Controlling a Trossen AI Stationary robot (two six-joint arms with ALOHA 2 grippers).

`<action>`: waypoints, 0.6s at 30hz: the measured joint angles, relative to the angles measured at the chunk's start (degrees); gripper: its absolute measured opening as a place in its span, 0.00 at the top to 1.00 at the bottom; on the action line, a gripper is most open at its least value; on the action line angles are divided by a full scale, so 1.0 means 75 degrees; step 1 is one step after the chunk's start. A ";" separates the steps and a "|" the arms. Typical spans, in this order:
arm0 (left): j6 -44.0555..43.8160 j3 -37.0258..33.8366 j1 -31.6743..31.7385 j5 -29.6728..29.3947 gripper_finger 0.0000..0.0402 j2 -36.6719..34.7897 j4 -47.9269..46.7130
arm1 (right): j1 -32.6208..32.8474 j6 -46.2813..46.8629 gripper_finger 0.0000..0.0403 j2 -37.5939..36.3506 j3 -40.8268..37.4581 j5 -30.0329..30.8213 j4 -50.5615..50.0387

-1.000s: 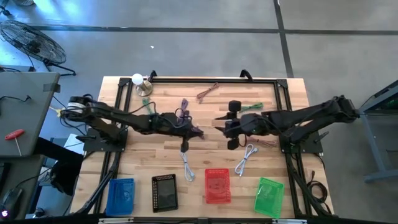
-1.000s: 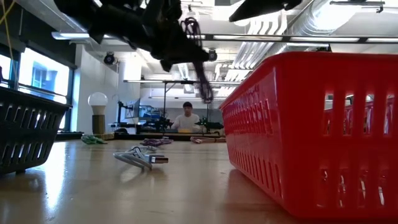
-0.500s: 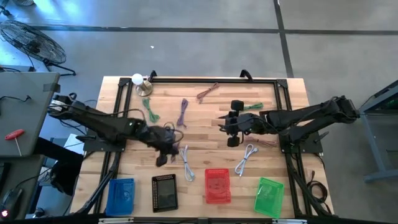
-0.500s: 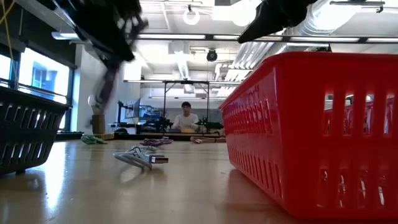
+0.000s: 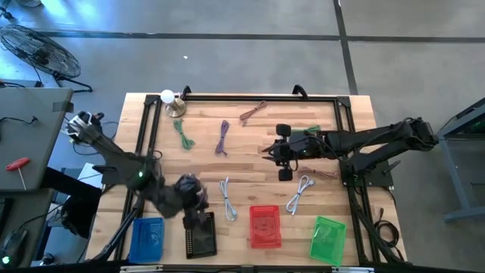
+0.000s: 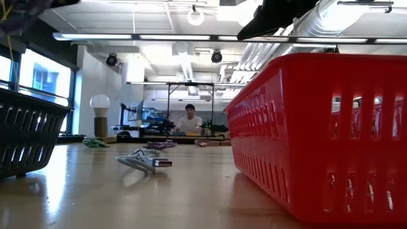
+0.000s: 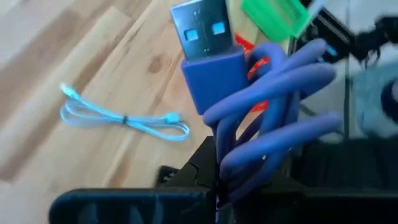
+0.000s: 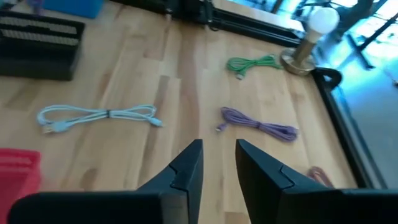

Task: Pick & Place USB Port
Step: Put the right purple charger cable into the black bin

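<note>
On the wooden table, note the left gripper clamped on a coiled purple USB cable, holding it just above the black basket. The right gripper hovers mid-table, fingers narrowly apart, empty.

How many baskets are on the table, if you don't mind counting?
4, all along the near edge: blue basket, black basket, red basket, green basket. None seems hidden.

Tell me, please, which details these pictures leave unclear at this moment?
- High view: left gripper over the black basket, motion-blurred.
- Left wrist view: purple USB cable covers the fingers.
- Low view: red basket blocks the table's right side.
</note>
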 joint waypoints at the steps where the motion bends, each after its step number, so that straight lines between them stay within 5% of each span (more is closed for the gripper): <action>1: -0.0382 -0.0003 -0.0136 -0.0149 0.98 0.0146 -0.0002 | 0.0002 0.0037 0.79 0.0000 0.0000 -0.0101 0.0002; 18: -0.4407 -0.0003 -0.1070 -0.0230 0.98 0.1992 0.0348 | 0.0299 0.0854 0.79 0.0000 0.0000 -0.0825 -0.0157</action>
